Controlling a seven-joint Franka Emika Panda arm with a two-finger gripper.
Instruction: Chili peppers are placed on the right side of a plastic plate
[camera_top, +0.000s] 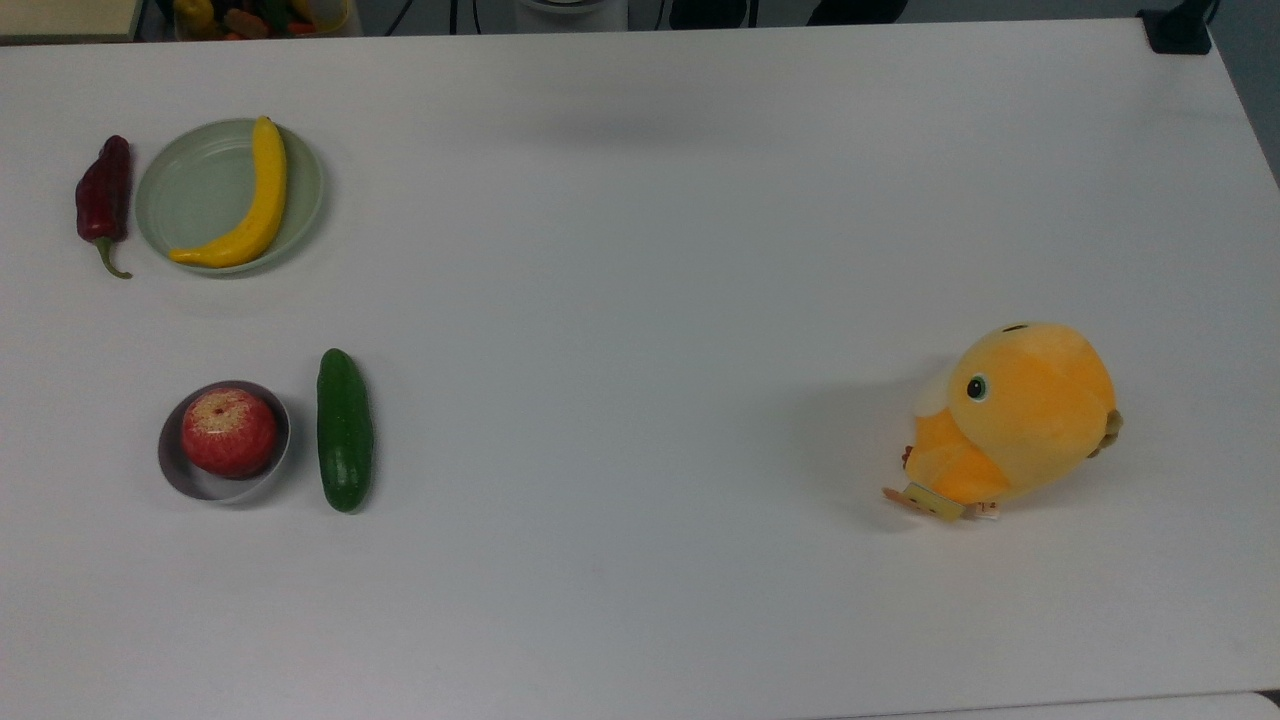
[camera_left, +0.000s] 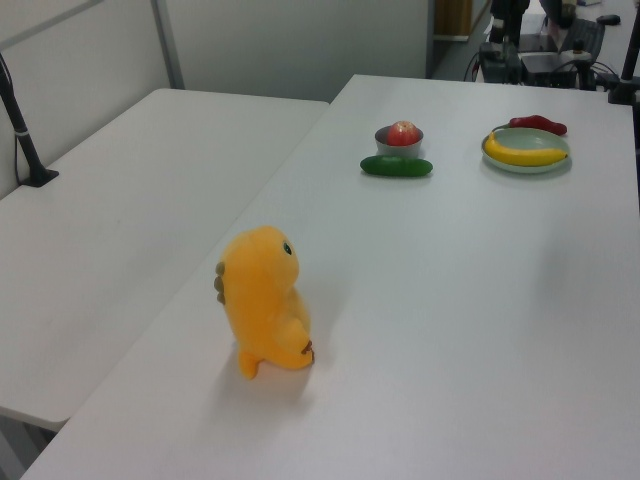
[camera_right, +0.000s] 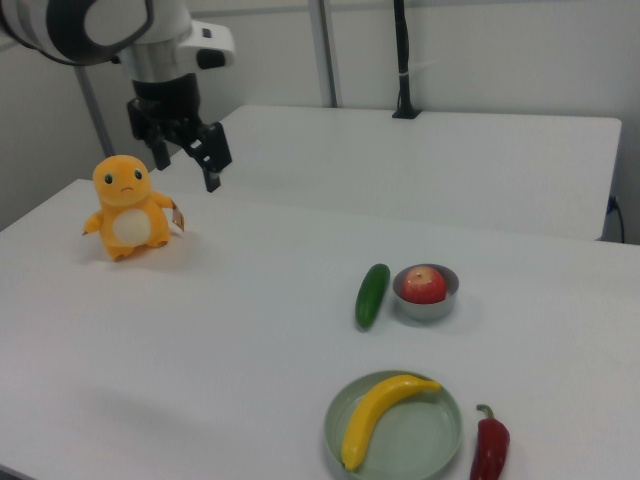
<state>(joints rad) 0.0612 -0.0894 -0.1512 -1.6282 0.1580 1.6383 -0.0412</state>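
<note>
1. Gripper (camera_right: 186, 160) hangs high off the table in the right view, pointing down, fingers spread wide, holding nothing.
2. Chili pepper (camera_right: 489, 446) lies on the table well away from it, at the right view's lower right, just beside the plastic plate (camera_right: 420, 442) without touching.
3. A banana (camera_right: 378, 414) is lying in that plate.
4. The orange plush toy (camera_right: 129, 205) stands well away from the gripper, not below it.
</note>
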